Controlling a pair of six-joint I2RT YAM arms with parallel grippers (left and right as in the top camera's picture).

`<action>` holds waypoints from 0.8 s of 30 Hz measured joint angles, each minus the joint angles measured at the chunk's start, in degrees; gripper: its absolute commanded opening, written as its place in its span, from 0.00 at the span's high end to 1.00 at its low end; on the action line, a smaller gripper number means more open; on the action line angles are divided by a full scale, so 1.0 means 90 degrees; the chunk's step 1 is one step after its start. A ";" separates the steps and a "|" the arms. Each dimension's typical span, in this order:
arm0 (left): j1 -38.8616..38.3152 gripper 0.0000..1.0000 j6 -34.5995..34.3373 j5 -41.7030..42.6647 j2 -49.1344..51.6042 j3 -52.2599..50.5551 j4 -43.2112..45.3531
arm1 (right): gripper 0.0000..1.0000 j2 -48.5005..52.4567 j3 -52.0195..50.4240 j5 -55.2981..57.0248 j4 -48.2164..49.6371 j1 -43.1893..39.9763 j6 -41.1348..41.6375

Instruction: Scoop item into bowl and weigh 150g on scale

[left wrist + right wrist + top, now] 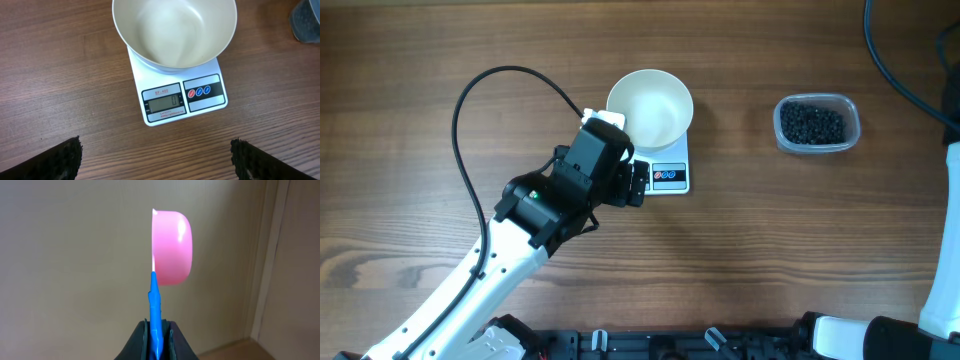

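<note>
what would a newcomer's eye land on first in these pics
The pink scoop, clamped in the right gripper and raised against a plain wall, stands out most. Next comes the empty white bowl sitting on the scale at mid-table, its display reading zero. To its right a clear tub holds the black beads.

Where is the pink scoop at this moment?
Only the right wrist view shows it: the pink scoop is clamped by its blue handle in the right gripper, before a bare wall.
</note>
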 measured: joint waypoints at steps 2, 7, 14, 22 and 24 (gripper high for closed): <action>0.0000 0.00 0.0000 0.0002 0.0000 0.0000 0.0002 | 0.96 0.0000 0.0000 -0.0061 0.0148 0.0000 0.0000; 0.0000 0.00 0.0000 0.0000 0.0000 0.0000 0.0002 | 0.96 0.0000 0.0000 -0.0576 0.0117 0.0002 0.0000; 0.0000 0.00 0.0000 0.0002 0.0000 0.0000 0.0000 | 0.96 0.0000 0.0002 -0.0746 -0.0896 0.0000 -0.0121; 0.0000 0.00 0.0000 0.0002 0.0000 0.0000 0.0000 | 0.96 0.0000 0.0005 -0.0765 -0.2863 0.0000 -0.0151; 0.0000 0.00 0.0000 0.0002 0.0000 0.0000 -0.0005 | 0.96 0.0000 0.0007 -0.0775 -0.3434 0.0002 -0.0168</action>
